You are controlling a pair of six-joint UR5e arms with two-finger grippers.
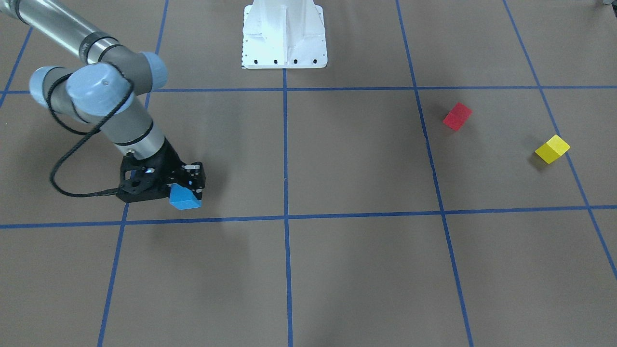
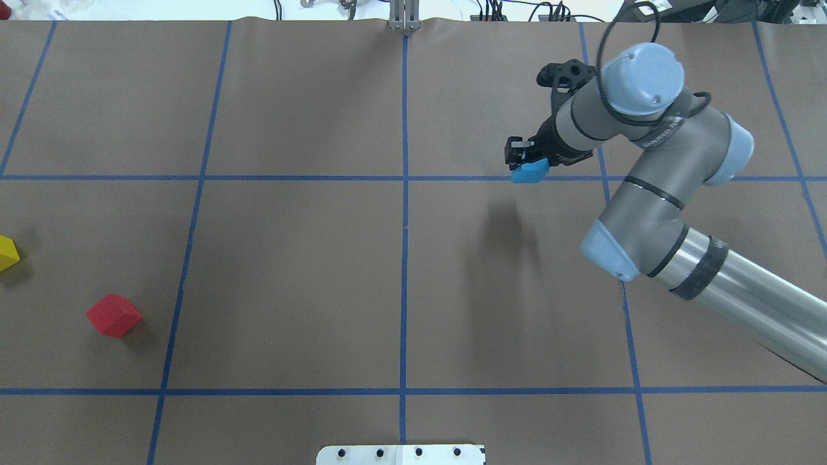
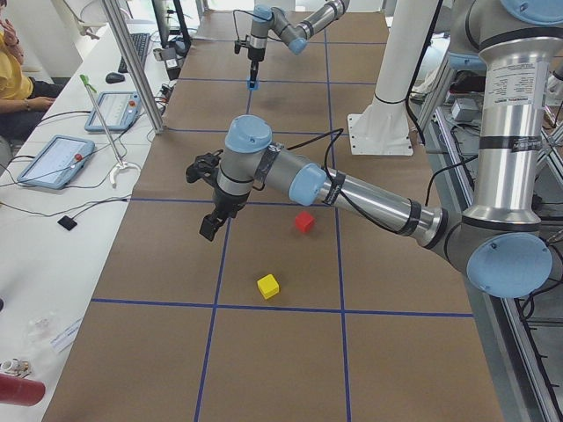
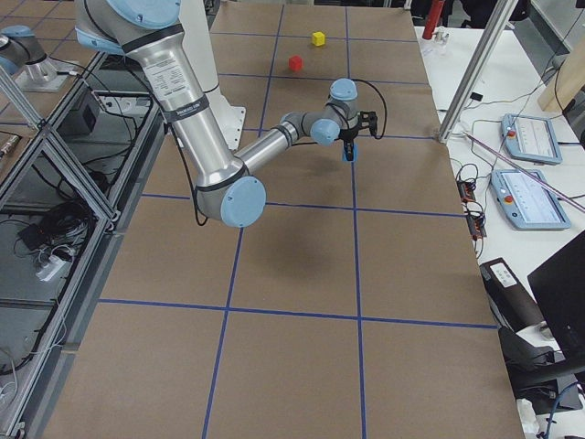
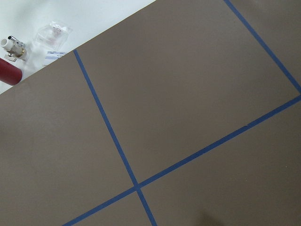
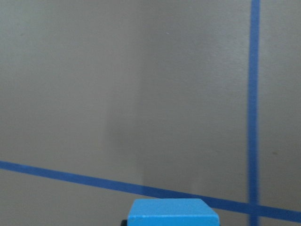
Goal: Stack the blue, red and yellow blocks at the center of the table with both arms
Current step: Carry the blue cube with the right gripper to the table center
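Blocks sit in three spots. Blue block (image 1: 184, 198) is clamped btwn the fingers of the right gripper (image 1: 189, 189) and held clear of the table (image 2: 291, 278), w/ its shadow falling apart from it on the brown paper. In the overhead view it hangs over a blue tape line, on the robot's right of the ctr line and farther from the base than the table's middle. Right wrist cam catches only the block's top at the bottom of the frame, w/ a tape crossing beside it.

Red block (image 1: 457, 116) and yellow block (image 1: 552, 148) both rest on the table on the robot's left side. They are apart from each other and touch nothing. Yellow is the one nearer the table's left end. Both are well apart from the blue one.

Left gripper (image 3: 208, 230) shows only in the left side view, hanging above the table past the yellow block, toward the table's left end. Its fingers are wide open. Left wrist cam looks down on brown paper and a tape crossing. Past the paper's edge, on a white surface, lie a red cylinder (image 5: 9, 70) and a clear plastic pack (image 5: 54, 34). The pack has sth small inside, too blurred to name.

White base plate (image 1: 284, 38) stands at the robot's edge of the table, on the ctr line.
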